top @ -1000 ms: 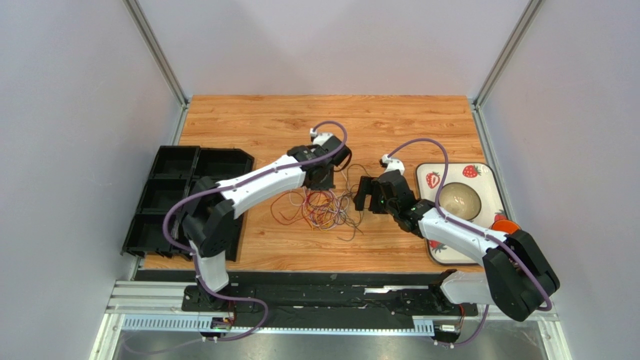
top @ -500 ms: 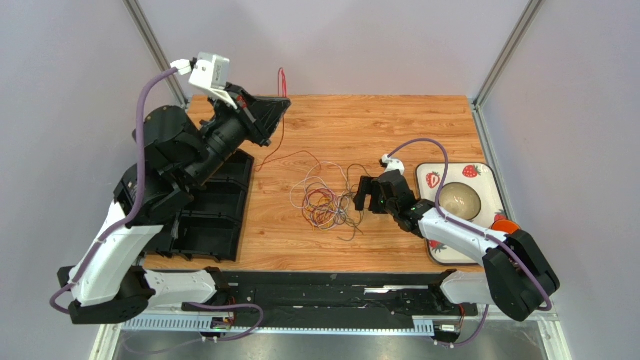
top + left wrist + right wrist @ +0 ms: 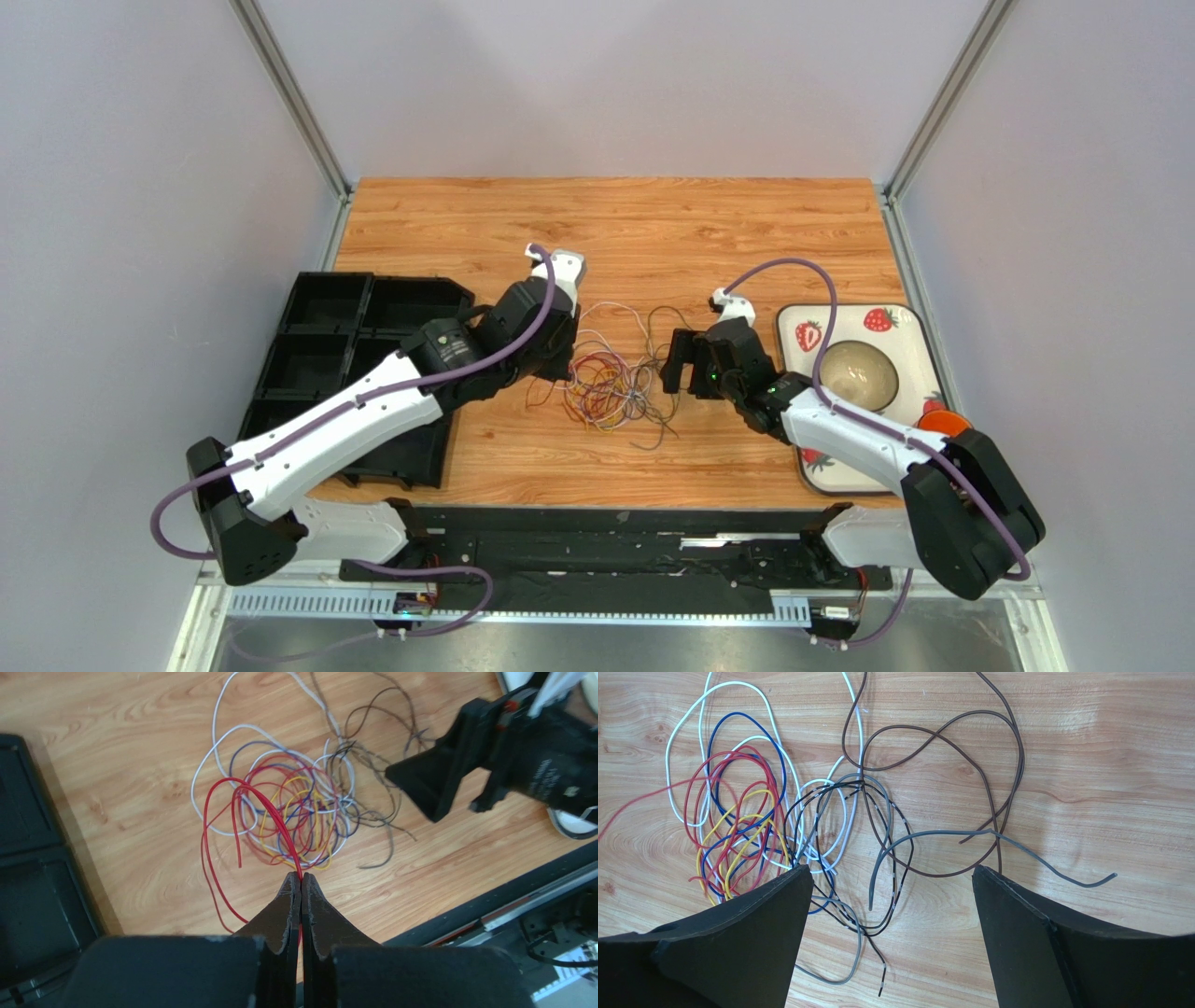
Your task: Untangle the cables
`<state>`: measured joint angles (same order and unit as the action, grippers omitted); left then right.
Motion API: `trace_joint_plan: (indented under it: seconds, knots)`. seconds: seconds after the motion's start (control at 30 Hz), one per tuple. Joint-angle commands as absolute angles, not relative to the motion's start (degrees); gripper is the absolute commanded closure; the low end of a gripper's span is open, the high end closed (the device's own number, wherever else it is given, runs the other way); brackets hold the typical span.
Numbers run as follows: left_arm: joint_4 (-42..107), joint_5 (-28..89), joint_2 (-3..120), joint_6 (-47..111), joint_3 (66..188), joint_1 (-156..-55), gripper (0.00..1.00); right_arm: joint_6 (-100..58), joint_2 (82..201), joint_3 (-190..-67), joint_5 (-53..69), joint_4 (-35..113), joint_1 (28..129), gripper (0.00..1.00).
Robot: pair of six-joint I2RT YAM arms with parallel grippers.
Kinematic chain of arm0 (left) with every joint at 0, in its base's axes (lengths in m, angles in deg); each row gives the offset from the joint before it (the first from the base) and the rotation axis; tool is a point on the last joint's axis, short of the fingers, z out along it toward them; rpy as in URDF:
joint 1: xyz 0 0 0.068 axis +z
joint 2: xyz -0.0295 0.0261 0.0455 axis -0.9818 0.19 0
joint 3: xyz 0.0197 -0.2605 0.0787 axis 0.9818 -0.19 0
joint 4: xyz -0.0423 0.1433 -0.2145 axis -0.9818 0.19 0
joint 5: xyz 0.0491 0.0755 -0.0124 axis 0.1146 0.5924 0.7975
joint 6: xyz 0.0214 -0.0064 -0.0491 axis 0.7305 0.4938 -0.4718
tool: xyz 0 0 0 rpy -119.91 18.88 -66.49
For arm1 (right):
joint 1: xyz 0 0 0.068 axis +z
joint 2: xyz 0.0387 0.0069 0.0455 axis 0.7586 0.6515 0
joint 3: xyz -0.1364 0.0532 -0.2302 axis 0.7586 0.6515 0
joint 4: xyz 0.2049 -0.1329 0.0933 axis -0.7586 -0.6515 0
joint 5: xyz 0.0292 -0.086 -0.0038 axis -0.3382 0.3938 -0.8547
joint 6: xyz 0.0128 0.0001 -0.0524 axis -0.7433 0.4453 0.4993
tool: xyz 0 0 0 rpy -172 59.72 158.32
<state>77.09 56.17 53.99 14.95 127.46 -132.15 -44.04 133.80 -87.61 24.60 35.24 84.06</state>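
1. Your left hand [image 3: 302, 876] is clamped tight: both fingertips are pressed together on a thin red wire [image 3: 275, 820], which runs straight out from between them.
2. That thin red wire arcs away from the tips and curls back into the heap of thin, flexible looping cables [image 3: 610, 381], with red, yellow, white, blue and dark strands all crossing.
3. The cables lie on the light wooden surface [image 3: 631, 224], right between your two arms, with your left hand at their left edge.
4. Your right hand [image 3: 892, 875] is spread wide at the right edge of the heap, its fingers well apart and gripping nothing.
5. In the right wrist view, a dark brown wire loop [image 3: 1018, 763] and a grey wire [image 3: 948, 834] lie in the gap between those fingers, and the coloured loops sit by the left finger.
6. A black plastic compartment tray [image 3: 302, 367] lies under your left arm.
7. On the right, a white square plate printed with strawberries [image 3: 905, 319] carries a round beige bowl [image 3: 859, 371].
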Motion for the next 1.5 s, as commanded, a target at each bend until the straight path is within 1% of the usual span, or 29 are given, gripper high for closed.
trace_joint_plan:
  seconds: [0.0,0.13,0.17,0.2,0.27,0.3,0.37,0.43,0.53,0.63,0.73,0.87,0.9,0.97,1.03,1.13,1.27,1.37,1.47]
  knots:
    - [78.5,58.9,49.8,9.2,124.0,-132.0,1.0,-43.4,134.2,-89.0,24.5,36.5,84.3,0.11]
    - [81.7,62.4,51.0,6.0,121.0,-132.0,1.0,-43.4,134.4,-89.3,24.7,36.2,84.4,0.11]
    - [83.5,66.6,52.1,3.8,121.3,-132.0,1.0,-43.3,134.4,-89.3,24.5,36.1,84.2,0.11]
    - [89.7,69.7,52.5,2.2,122.2,-132.0,1.0,-43.4,134.5,-89.4,24.5,36.1,84.3,0.11]
    - [96.1,78.2,52.5,-1.4,125.3,-132.0,1.0,-43.2,134.7,-89.6,24.5,36.0,84.3,0.11]
    - [100.5,80.0,51.9,-1.7,126.5,-132.0,1.0,-43.2,134.8,-89.6,24.5,35.9,84.3,0.11]
    - [103.8,84.0,49.2,-1.4,130.3,-132.0,1.0,-43.2,134.9,-89.7,24.3,36.0,84.3,0.11]
    - [108.2,86.6,45.6,-1.8,134.9,-131.6,1.0,-43.3,134.9,-89.7,24.4,35.9,84.2,0.11]
    - [109.6,88.0,40.2,0.0,140.4,-130.2,1.0,-43.2,134.9,-89.7,24.5,36.0,84.3,0.11]
    - [103.4,85.2,34.7,6.3,141.5,-129.9,1.0,-43.3,134.9,-89.7,24.5,36.0,84.3,0.11]
    - [99.3,81.8,33.8,9.4,139.2,-129.7,1.0,-43.4,134.8,-89.7,24.6,35.8,84.3,0.11]
    - [97.1,73.7,36.3,7.5,134.4,-129.7,1.0,-43.3,134.7,-89.7,24.7,35.7,84.2,0.11]
    - [94.4,72.0,36.4,7.2,132.8,-129.7,1.0,-43.4,134.8,-89.7,24.7,35.7,84.3,0.11]
    - [91.4,68.5,36.5,5.6,127.4,-129.7,1.0,-43.3,134.8,-89.7,24.6,35.7,84.3,0.11]
    - [86.7,66.9,37.0,5.0,122.5,-129.7,1.0,-43.3,134.8,-89.7,24.6,35.8,84.2,0.11]
    - [83.2,65.5,39.3,4.1,118.9,-129.7,1.0,-43.4,134.8,-89.7,24.6,35.7,84.3,0.11]
    - [81.7,62.0,43.5,3.6,118.3,-129.7,1.0,-43.3,134.8,-89.7,24.6,35.8,84.2,0.11]
    - [76.2,56.0,45.6,4.8,117.4,-130.0,1.0,-43.4,134.7,-89.7,24.6,35.9,84.3,0.11]
    - [67.6,50.8,46.6,5.0,116.3,-130.5,1.0,-43.3,134.7,-89.5,24.6,36.0,84.2,0.11]
